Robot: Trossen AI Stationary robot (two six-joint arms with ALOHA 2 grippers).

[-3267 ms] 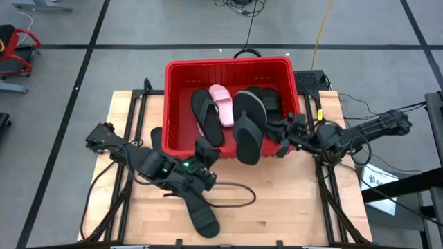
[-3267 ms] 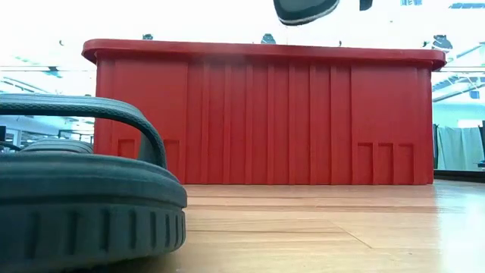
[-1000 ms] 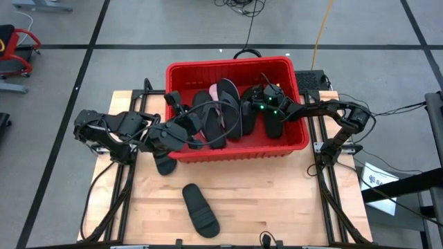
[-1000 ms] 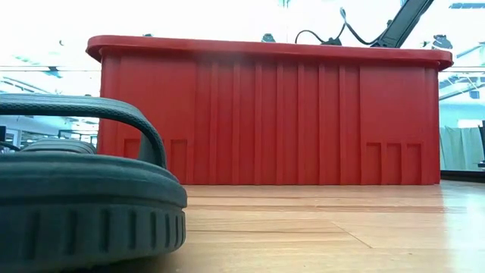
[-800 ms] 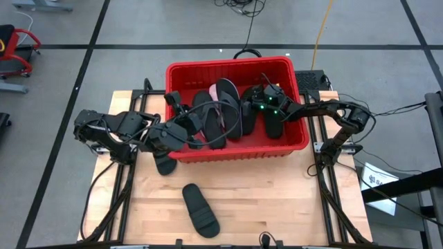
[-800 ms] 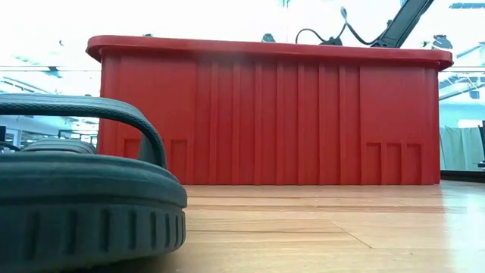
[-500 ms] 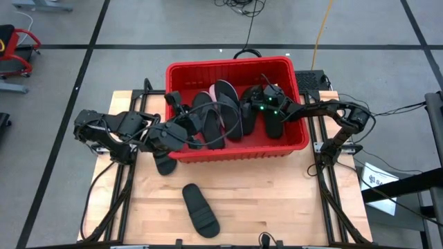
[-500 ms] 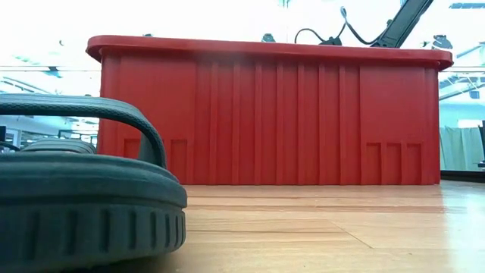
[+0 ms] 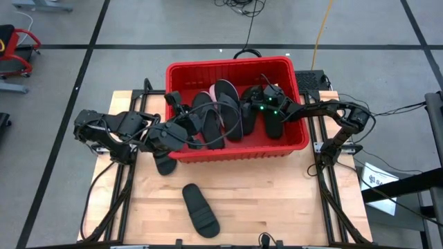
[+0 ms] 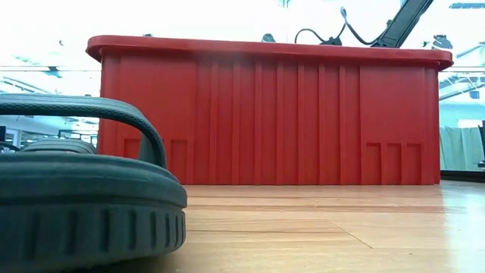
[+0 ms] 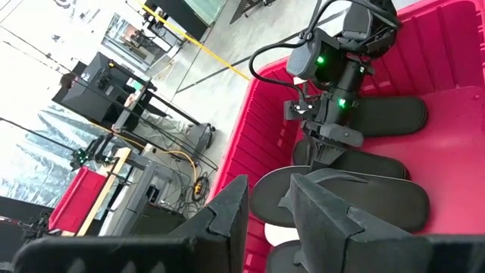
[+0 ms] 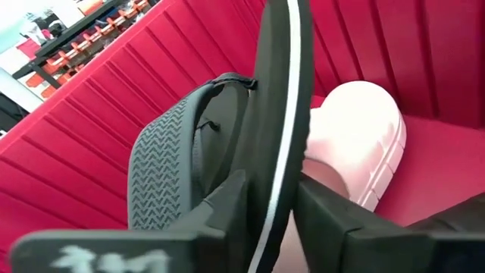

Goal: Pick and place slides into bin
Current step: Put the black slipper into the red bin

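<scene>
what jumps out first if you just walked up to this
The big red bin at the table's far middle, crowded with black flip-flops, and both arms reaching in over its sides. The right tool straddles a black flip-flop standing on edge beside a pale pink slide. One black slide lies alone on the wooden table near the front edge.
</scene>
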